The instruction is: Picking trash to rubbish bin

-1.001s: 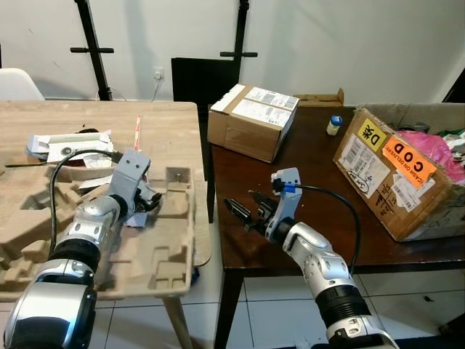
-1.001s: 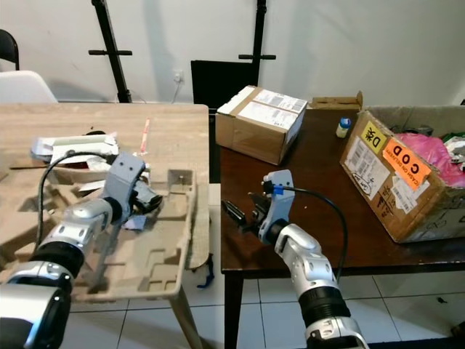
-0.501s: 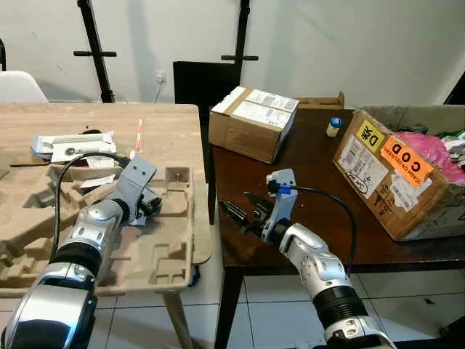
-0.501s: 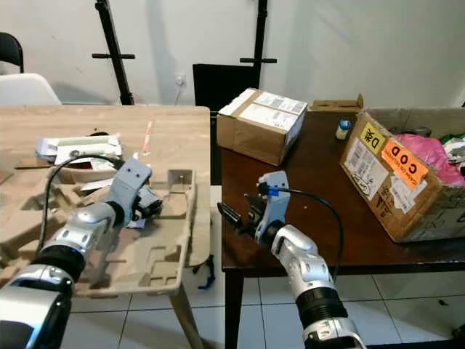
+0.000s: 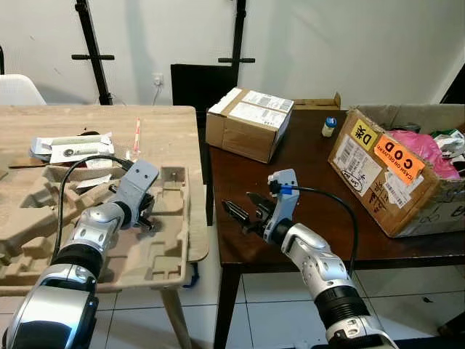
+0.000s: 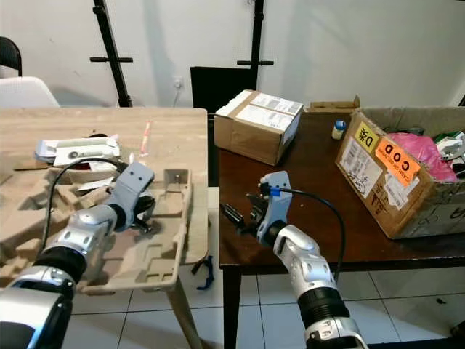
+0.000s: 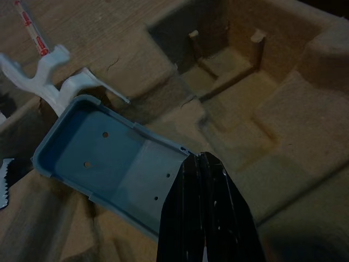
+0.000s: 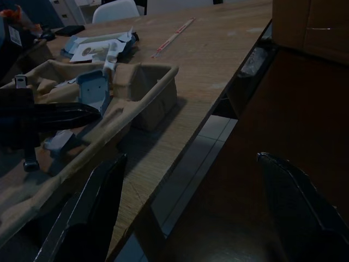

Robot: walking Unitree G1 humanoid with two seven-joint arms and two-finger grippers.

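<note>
We counted 2 tables: a light wooden table (image 5: 87, 120) on the left and a dark wooden table (image 5: 312, 189) on the right, with a narrow gap between them. On the light table lay 1 moulded pulp tray (image 5: 163, 251), and in its recesses 1 grey-blue plastic tray (image 7: 103, 164), shallow and oblong, open side up, lying tilted in the pulp hollows; its long axis ran slantwise across the pulp tray. The left gripper (image 7: 203, 164) rested at 1 short rim of it, fingers pressed together; we could not tell whether the rim was pinched between them. Beside the plastic tray we noted 1 white plastic piece (image 7: 52, 82), and beyond the pulp tray 1 red-and-white straw (image 5: 136, 133) and 1 white printed packet (image 5: 69, 147). On the dark table stood 1 closed cardboard box (image 5: 247, 122), 1 small bottle with a blue cap (image 5: 329, 126), and 1 open carton (image 5: 378, 174) with orange and yellow labels, holding pink material (image 5: 429, 145) and other scraps. The right gripper (image 5: 243, 211) hovered over the dark table's near left corner, its 2 fingers spread wide, holding nothing.
</note>
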